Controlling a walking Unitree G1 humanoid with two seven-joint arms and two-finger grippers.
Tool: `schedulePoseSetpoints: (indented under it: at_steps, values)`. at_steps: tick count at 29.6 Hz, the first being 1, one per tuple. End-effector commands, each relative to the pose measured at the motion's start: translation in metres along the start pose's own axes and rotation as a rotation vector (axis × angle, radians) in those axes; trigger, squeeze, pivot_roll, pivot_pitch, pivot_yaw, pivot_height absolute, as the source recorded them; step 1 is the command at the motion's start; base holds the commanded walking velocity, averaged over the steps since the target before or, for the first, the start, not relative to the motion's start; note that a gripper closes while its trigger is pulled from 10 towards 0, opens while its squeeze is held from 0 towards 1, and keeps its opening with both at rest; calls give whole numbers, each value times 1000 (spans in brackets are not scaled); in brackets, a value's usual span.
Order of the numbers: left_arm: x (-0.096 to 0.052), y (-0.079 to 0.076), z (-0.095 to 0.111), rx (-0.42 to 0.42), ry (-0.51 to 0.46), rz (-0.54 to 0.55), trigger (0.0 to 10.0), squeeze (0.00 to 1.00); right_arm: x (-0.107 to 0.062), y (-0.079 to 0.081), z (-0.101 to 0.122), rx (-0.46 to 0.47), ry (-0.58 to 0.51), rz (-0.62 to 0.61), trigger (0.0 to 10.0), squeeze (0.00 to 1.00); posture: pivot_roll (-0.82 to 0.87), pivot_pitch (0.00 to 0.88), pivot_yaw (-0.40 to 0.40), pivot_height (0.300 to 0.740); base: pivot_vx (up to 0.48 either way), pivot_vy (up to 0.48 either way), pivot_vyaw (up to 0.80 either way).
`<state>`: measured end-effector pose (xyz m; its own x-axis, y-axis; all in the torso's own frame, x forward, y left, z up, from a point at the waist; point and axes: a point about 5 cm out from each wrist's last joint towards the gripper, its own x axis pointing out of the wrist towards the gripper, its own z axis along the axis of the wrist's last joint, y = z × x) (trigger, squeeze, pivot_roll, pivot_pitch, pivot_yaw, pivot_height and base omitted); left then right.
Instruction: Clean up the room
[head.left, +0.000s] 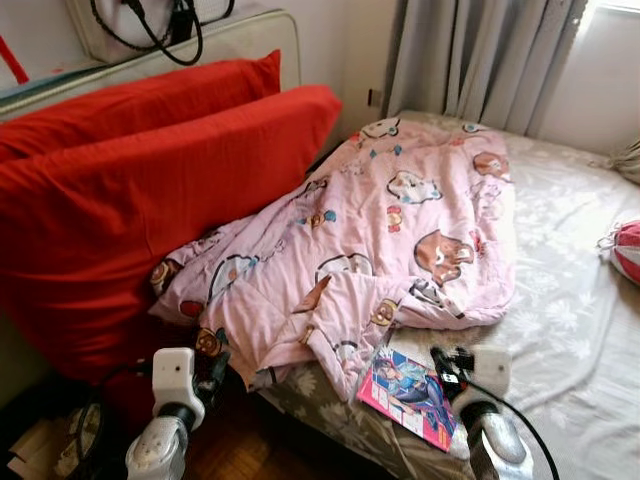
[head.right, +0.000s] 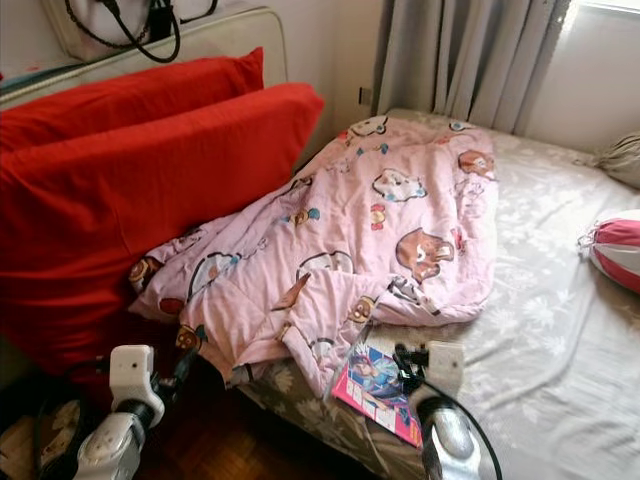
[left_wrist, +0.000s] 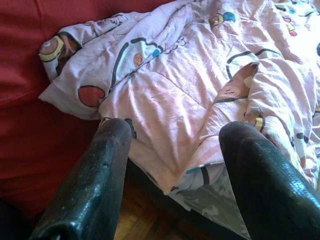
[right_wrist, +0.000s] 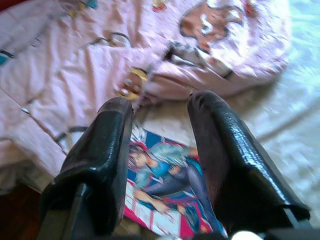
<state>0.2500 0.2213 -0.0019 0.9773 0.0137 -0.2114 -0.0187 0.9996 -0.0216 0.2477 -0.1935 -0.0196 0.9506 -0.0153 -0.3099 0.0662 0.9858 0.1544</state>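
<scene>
A crumpled pink blanket (head.left: 400, 220) with cartoon prints lies across the bed (head.left: 570, 330), and its near corner hangs over the bed's edge. A colourful comic magazine (head.left: 408, 395) lies on the sheet at the near edge, right beside the blanket. My left gripper (head.left: 215, 365) is open and low by the bed's corner, just short of the hanging blanket corner (left_wrist: 165, 150). My right gripper (head.left: 445, 365) is open, hovering over the magazine (right_wrist: 165, 185) with nothing between its fingers.
Two big red pillows (head.left: 150, 190) lean against the wall on the left, touching the blanket. Grey curtains (head.left: 470, 50) hang behind the bed. A red-and-white striped item (head.left: 628, 250) sits at the right edge. Wooden floor (head.left: 240, 450) and some clutter (head.left: 60, 440) lie below left.
</scene>
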Motion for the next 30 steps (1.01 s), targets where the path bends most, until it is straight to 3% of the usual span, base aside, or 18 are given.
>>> schedulePoseSetpoints:
  at_steps: [1,7,14,20,30]
  values:
    - [-1,1,5,-13,-49,10,10000,0,-1,-4,5,-2,-41,-27,10000,0,59,0,-19,740,0,0,0]
    - [-3,-1,5,-18,-57,13,10000,0,-6,-16,2,-13,-25,-82,10000,0,67,0,-33,732,0,0,0]
    - [-4,-7,2,-22,-50,1,10000,0,-10,-29,2,-43,-13,-112,10000,0,49,0,-37,687,0,0,0]
    - [-4,-8,1,-25,-41,2,10000,0,-11,-31,4,-8,-41,-128,10000,0,51,0,-35,682,0,0,0]
    - [-4,-10,2,-15,-41,-14,10000,0,-12,-28,-5,7,17,-139,10000,0,61,0,-35,677,0,0,0]
